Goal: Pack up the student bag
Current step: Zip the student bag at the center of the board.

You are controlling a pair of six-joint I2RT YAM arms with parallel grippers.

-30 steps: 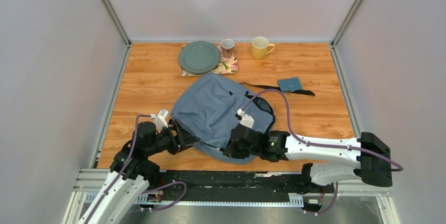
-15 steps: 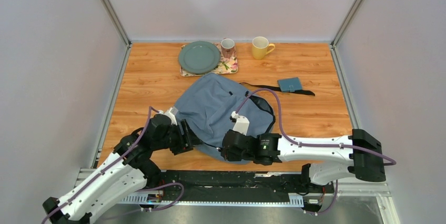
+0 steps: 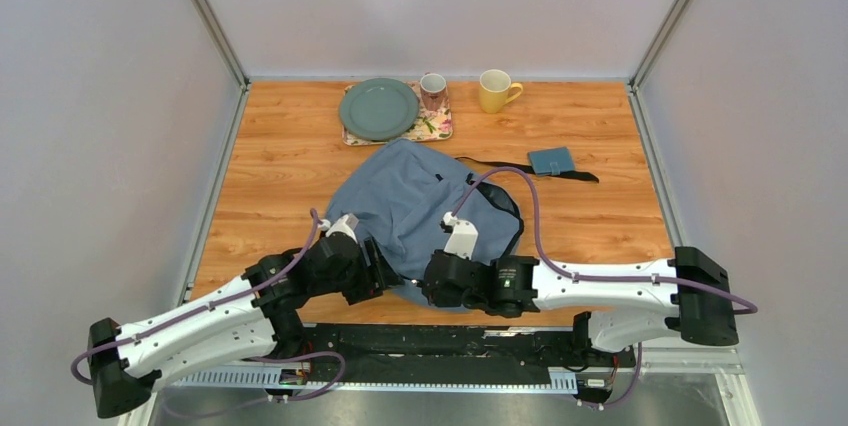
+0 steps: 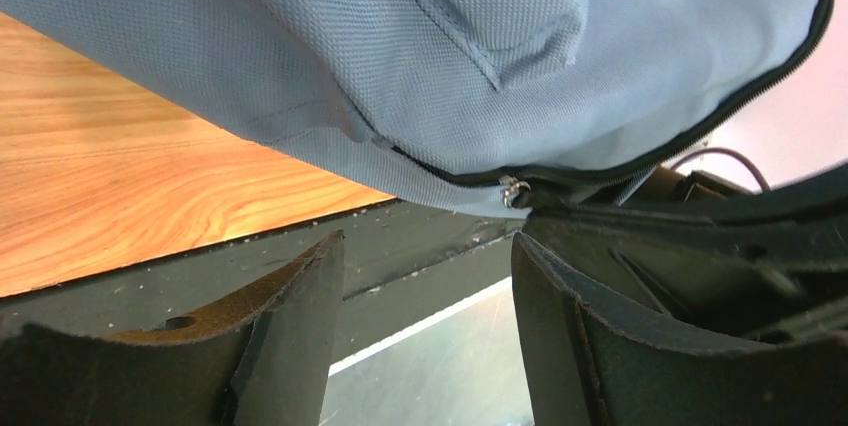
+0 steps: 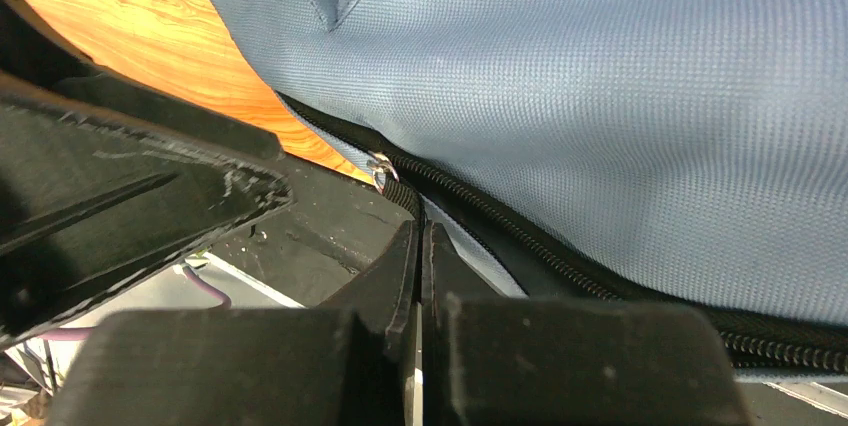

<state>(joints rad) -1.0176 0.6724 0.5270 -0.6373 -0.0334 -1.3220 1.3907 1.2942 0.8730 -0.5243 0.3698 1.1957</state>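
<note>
The bag [image 3: 405,206] lies on the counter [image 3: 280,166], its zipper edge just ahead of both arms — left end effector [image 4: 430,246] spread apart, right end effector [image 5: 420,231] pressed together at the zipper pull [image 5: 380,168].

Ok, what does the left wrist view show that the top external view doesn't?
Only the left wrist view: the small metal zipper pull on the student bag, close up, just beyond the open, empty left hand. Only the top view: the green plate, the patterned mug, the yellow mug and the teal case. Both: the student bag lying on the wooden table.
</note>
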